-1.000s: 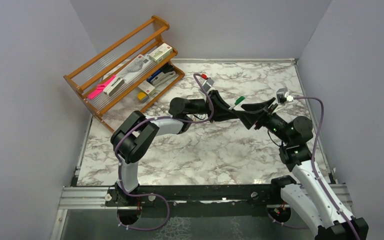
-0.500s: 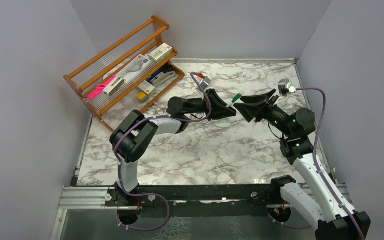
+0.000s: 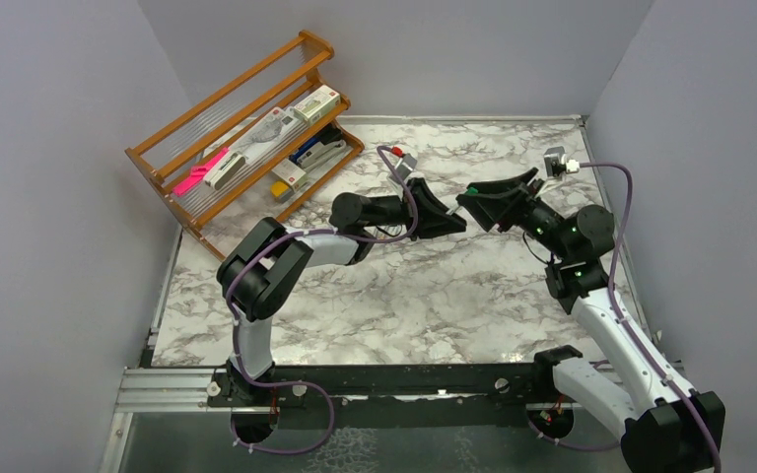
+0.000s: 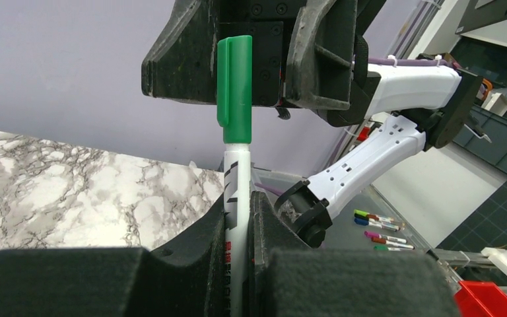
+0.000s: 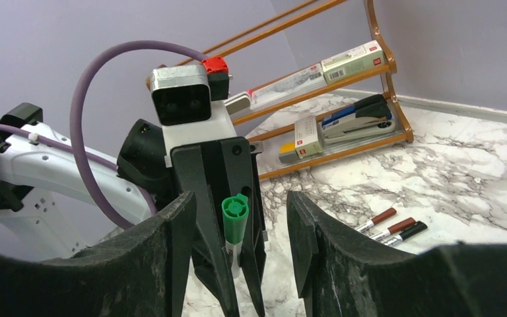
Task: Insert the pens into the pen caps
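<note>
Right claw [image 5: 237,212] moved over green-capped pen [image 4: 236,173], jaws wide; left claw [image 4: 240,203] grips it.

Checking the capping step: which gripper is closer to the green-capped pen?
Left. The left gripper is shut on the pen at its barrel. The right gripper is open, its fingers flanking the green cap with gaps on both sides.
</note>
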Controlling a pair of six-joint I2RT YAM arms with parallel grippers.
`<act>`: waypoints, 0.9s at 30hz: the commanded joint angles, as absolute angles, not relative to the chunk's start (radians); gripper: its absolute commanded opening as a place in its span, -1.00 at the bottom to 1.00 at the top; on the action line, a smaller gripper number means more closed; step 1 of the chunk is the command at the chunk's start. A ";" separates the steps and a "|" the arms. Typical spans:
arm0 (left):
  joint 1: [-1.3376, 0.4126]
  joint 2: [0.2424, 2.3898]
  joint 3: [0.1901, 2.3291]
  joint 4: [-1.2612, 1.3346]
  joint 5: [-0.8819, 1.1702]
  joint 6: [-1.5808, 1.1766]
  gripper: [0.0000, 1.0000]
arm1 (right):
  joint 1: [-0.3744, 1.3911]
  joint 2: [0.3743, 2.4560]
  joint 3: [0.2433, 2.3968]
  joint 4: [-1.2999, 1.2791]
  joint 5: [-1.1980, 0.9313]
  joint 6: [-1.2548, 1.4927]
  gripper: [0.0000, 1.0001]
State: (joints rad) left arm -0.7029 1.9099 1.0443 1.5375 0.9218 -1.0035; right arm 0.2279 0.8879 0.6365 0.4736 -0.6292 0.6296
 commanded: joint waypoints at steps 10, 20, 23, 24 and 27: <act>-0.716 1.914 1.058 1.761 0.911 -1.007 -1.00 | 0.231 0.894 0.641 0.555 -0.662 0.667 -0.25; -0.721 1.921 1.082 1.761 0.907 -1.017 -1.00 | 0.231 0.895 0.621 0.505 -0.672 0.660 -0.99; -0.721 1.923 1.098 1.761 0.905 -1.022 -1.00 | 0.231 0.895 0.611 0.480 -0.695 0.657 -0.99; -0.721 1.925 1.108 1.761 0.907 -1.024 -1.00 | 0.230 0.898 0.612 0.466 -0.705 0.655 -0.99; -0.722 1.932 1.135 1.761 0.910 -1.032 -1.00 | 0.232 0.914 0.606 0.428 -0.747 0.650 -0.99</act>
